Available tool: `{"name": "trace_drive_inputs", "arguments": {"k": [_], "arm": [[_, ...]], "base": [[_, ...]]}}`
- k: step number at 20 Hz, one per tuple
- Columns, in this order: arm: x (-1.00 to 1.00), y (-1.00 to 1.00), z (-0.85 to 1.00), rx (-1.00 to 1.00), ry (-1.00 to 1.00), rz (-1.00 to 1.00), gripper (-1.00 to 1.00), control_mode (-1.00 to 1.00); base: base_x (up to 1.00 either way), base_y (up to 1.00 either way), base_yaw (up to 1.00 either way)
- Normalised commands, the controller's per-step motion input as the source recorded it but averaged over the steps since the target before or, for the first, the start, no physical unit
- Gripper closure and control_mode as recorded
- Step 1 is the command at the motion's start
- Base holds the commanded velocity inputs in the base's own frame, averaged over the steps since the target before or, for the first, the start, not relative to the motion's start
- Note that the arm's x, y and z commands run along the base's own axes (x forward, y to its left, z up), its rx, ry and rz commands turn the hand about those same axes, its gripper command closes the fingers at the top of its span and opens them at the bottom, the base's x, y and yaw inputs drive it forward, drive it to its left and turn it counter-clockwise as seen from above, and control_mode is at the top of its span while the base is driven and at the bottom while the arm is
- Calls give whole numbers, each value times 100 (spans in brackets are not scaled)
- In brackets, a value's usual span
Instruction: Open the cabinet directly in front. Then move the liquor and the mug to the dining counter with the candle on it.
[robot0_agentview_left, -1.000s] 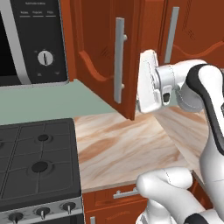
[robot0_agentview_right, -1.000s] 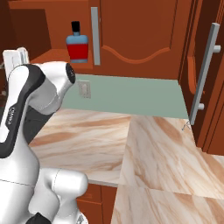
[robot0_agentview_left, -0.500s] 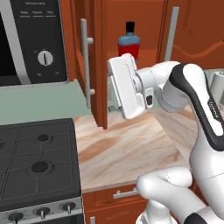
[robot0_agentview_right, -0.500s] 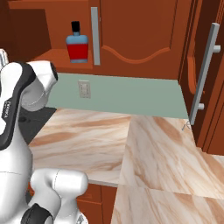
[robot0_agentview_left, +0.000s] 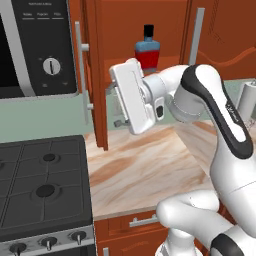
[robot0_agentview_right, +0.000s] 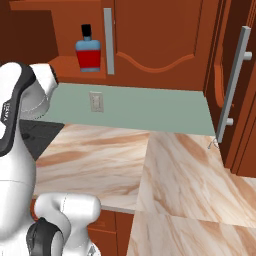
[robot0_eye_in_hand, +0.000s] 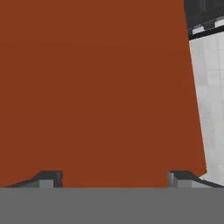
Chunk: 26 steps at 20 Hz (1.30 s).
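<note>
The cabinet's left door (robot0_agentview_left: 98, 75) stands swung out, edge-on, with its silver bar handle (robot0_agentview_left: 78, 70) on the far side. On the shelf inside stands the liquor (robot0_agentview_left: 147, 48), blue above, red below, black cap, also seen in the right base view (robot0_agentview_right: 89, 51). The right door (robot0_agentview_left: 220, 35) is closed. My gripper (robot0_agentview_left: 113, 106) is open, just right of the open door, fingertips toward its inner face. In the hand view the gripper (robot0_eye_in_hand: 114, 178) faces flat reddish-brown door wood (robot0_eye_in_hand: 96, 87) with nothing between its fingertips (robot0_eye_in_hand: 50, 177). The mug, dining counter and candle are out of view.
A microwave (robot0_agentview_left: 35, 50) hangs at the left above a black stove (robot0_agentview_left: 42, 185). The marble worktop (robot0_agentview_left: 145, 170) lies below the cabinet. A tall door with a bar handle (robot0_agentview_right: 235, 82) stands open at the right. A pale cylinder (robot0_agentview_left: 247, 97) sits at the far right.
The left cabinet door has swung further open to the left, uncovering the liquor. My hand followed it leftward and stayed open.
</note>
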Motion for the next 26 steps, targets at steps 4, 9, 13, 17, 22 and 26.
{"name": "trace_drive_inputs", "arguments": {"k": [4, 9, 13, 17, 22, 26], "arm": [[-7, -56, 14, -10, -31, 0, -100, -100], [-5, -86, 5, -9, -37, -1, -100, -100], [0, -83, 5, -10, -40, -4, -100, -100], [0, -70, 19, -9, -36, -2, -100, -100], [0, -59, 22, -15, -37, 0, -100, -100], [0, -39, 10, -18, -24, 0, -100, -100]], "base": [[0, 0, 0], [0, 0, 0], [0, 0, 0], [0, 0, 0], [0, 0, 0], [0, 0, 0]]}}
